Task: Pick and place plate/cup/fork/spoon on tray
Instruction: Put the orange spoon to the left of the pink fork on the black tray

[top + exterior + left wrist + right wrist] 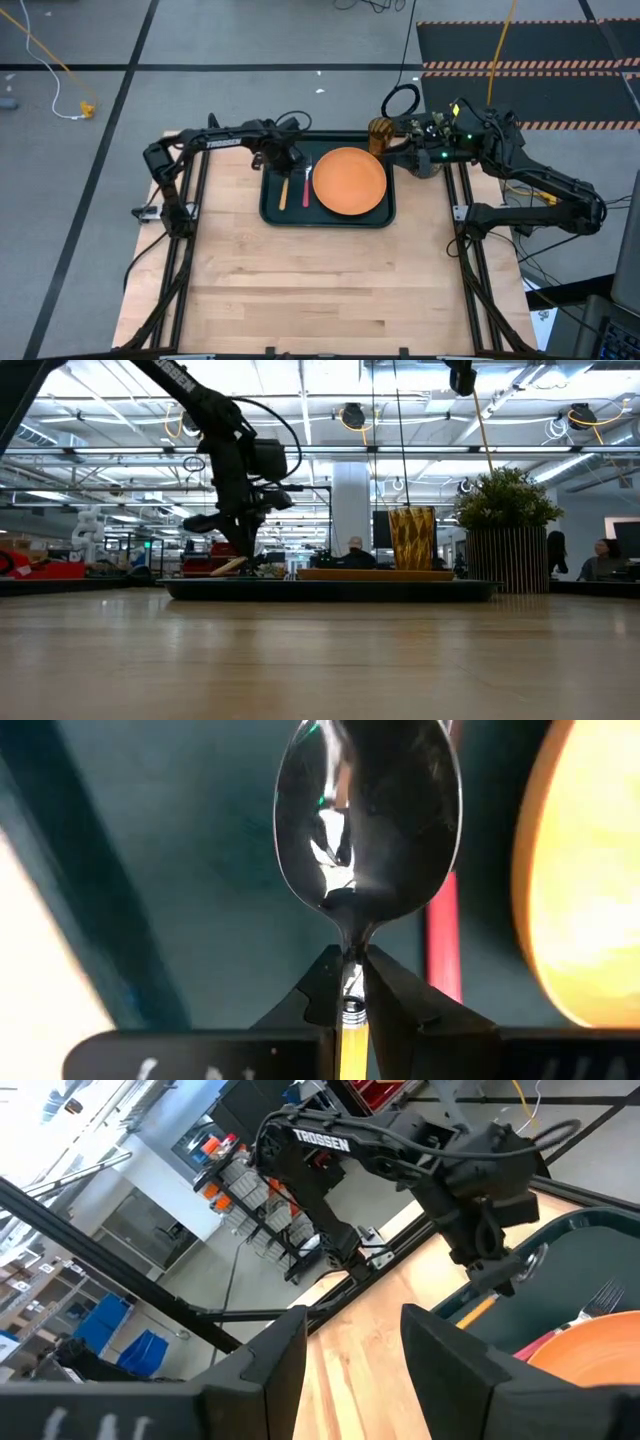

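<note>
The near half of the surface (330, 290) lies bare wood, open from either side. At the far edge the tray (275, 212) is crowded: the plate (350, 180) fills its right half, the fork (307, 186) lies just beside the plate, and the left gripper (285, 168) hangs over the left part, jaws closed on the spoon (283, 190). The cup (379, 132) stands at the tray's far right corner, with the right gripper (400, 150) held high above the table.
</note>
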You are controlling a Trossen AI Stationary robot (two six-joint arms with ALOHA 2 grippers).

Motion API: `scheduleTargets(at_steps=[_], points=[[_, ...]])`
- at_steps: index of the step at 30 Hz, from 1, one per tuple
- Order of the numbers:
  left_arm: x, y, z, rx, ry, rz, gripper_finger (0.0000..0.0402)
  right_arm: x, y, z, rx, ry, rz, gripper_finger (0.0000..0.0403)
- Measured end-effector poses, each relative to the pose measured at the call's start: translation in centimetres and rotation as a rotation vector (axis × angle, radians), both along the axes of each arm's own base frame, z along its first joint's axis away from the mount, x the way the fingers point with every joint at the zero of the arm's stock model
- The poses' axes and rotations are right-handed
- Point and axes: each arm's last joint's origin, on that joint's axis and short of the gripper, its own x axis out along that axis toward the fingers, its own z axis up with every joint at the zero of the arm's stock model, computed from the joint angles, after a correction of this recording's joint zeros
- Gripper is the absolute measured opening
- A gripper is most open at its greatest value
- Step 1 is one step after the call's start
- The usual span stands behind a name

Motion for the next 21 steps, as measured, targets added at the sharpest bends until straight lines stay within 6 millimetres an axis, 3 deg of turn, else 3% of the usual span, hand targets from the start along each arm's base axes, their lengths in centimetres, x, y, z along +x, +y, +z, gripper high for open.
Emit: scheduleTargets(at_steps=[11,21], points=[[0.0,0.5,-0.5,0.025,0.034,0.085,0.0031,0.1,0.5,0.0,-0.027,-0.001,0.033,0.0157],[1.1,1.1,-3.1,-0.025,0.036,0.202,0.0031,0.1,0.6,0.0,-0.053,-0.006,0.091,0.0157]])
